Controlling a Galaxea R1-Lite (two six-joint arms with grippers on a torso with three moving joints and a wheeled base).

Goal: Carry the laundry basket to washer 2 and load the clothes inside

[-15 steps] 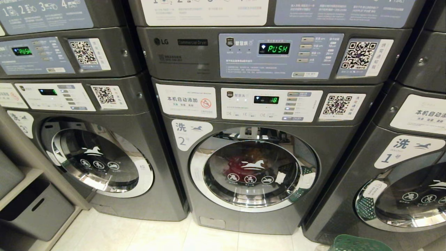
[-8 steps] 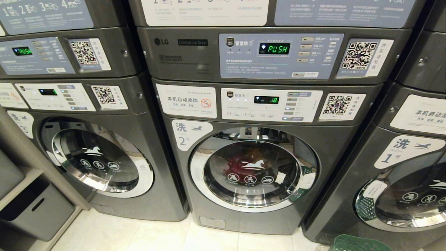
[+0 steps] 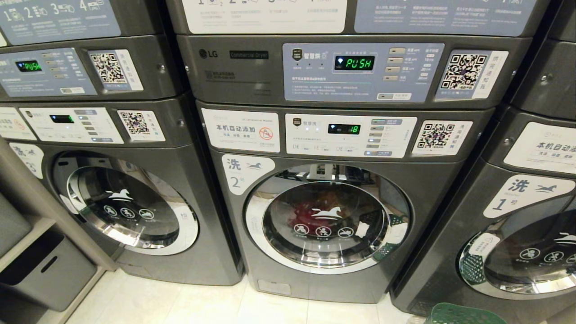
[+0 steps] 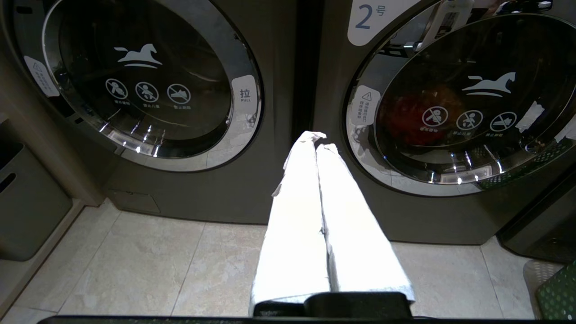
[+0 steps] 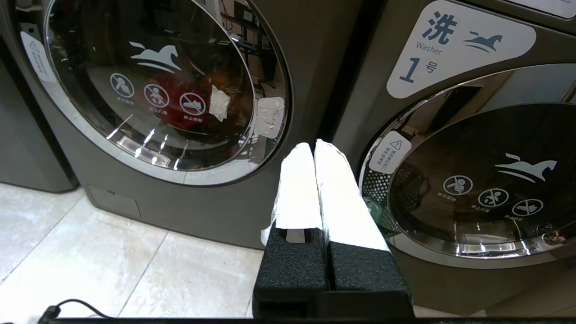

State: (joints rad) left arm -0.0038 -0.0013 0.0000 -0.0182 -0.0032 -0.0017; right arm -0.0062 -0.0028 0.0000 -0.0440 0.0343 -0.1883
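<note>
Washer 2 [image 3: 252, 252] stands straight ahead with its round glass door closed. Through the glass the clothes [image 3: 307, 215] show as a red and orange heap inside the drum, also seen as clothes [image 4: 405, 118] and clothes [image 5: 167, 84] in the wrist views. Only the green perforated rim of the laundry basket [image 3: 465, 313] shows, on the floor at the lower right, before washer 1. My left gripper [image 4: 316, 139] is shut and empty, low before the gap between washer 3 and washer 2 [image 4: 450, 220]. My right gripper [image 5: 313, 146] is shut and empty, between washer 2 [image 5: 180, 207] and washer 1.
Washer 3 [image 3: 198, 225] stands at the left and washer 1 [image 3: 450, 252] at the right, doors closed, with dryers stacked above. A grey bin [image 3: 49, 270] sits on a low shelf at the far left. A thin cable [image 5: 67, 306] lies on the pale tiled floor [image 3: 180, 301].
</note>
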